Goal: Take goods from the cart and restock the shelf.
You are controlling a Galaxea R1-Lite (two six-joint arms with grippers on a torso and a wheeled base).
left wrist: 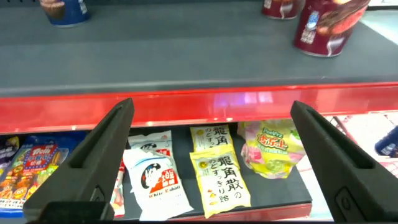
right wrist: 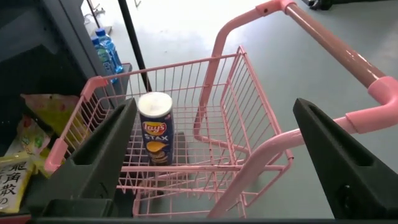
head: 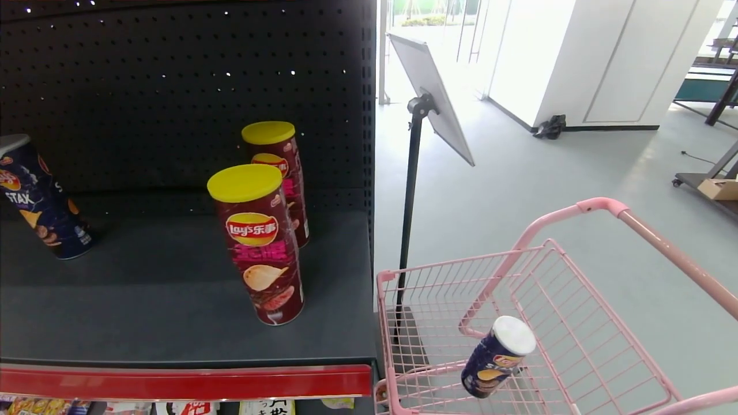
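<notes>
The dark blue cardboard tube with a white lid [head: 499,357] stands in the pink wire cart [head: 599,204], at about four o'clock in your head view. It looks like the only good left to fetch. Your right claw [right wrist: 212,102] is held back from it, spread wide and empty; your left claw [left wrist: 211,104] is the same. Next, lower the right claw around the tube's body and lift clear of the basket wall. On the dark grey shelf [head: 161,288], at nine to eleven o'clock, stand two maroon tubes with yellow lids [head: 259,242] and another blue tube [head: 40,202] — all with printed logos and crisp pictures.
</notes>
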